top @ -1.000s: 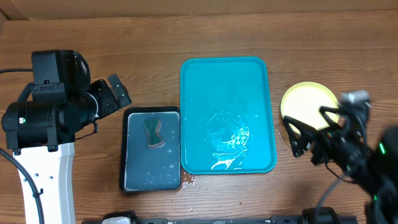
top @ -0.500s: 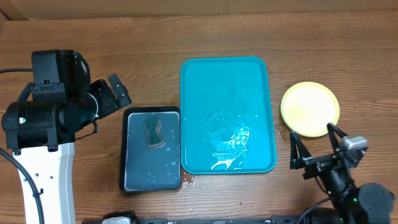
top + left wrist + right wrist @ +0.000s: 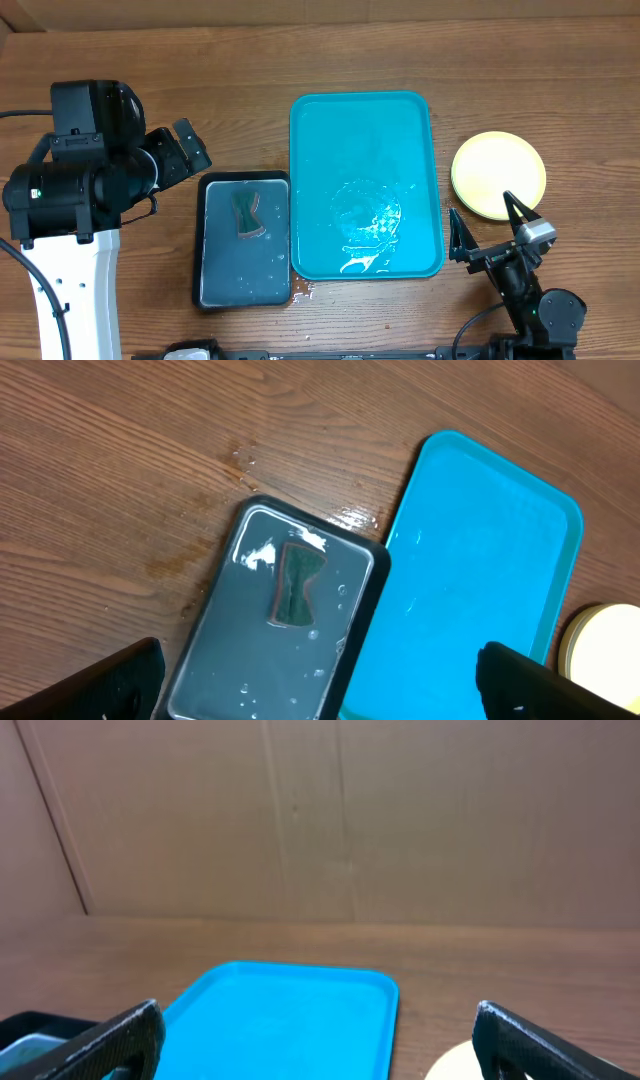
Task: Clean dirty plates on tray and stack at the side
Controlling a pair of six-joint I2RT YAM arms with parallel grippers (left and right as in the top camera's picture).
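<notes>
Tray (image 3: 365, 140) sits mid-surface (image 3: 120, 50), long side running far to near. No plates on it. Water film and streaks (image 3: 368, 228) cover its near half, and a small wet patch (image 3: 303, 292) is on the surface at its near-left corner.

Yellow-green plate (image 3: 498, 172) lies flat on the surface right of the tray, close to its right rim but apart from it, toward the right edge. No smear shows on its top. Cannot tell if more plates are under it; the left wrist view shows a thick rim (image 3: 603, 642).

Right jaws: spread wide, nothing between them. From overhead the fingers (image 3: 458, 240) sit at the near edge of the plate, tips pointing away. One tip is over the gap between tray and plate, the other over the plate's near rim. Cannot tell the height above it. In the right wrist view the plate (image 3: 455, 1067) peeks in at the bottom between the two fingers (image 3: 100, 1040), nearer the right one, and the tray (image 3: 290, 1015) is ahead left of centre. No contact seen.

Left jaws: spread wide and empty. The left arm (image 3: 90, 180) is over the left side of the surface, well apart from the plate. The left wrist view shows both fingers (image 3: 110, 680) at the bottom corners, with the black tray (image 3: 215, 610) and the tray (image 3: 480, 560) between them and the plate at the far right.

The black tray (image 3: 215, 270) touches the tray's left rim and holds water and a dark green sponge (image 3: 247, 215).
</notes>
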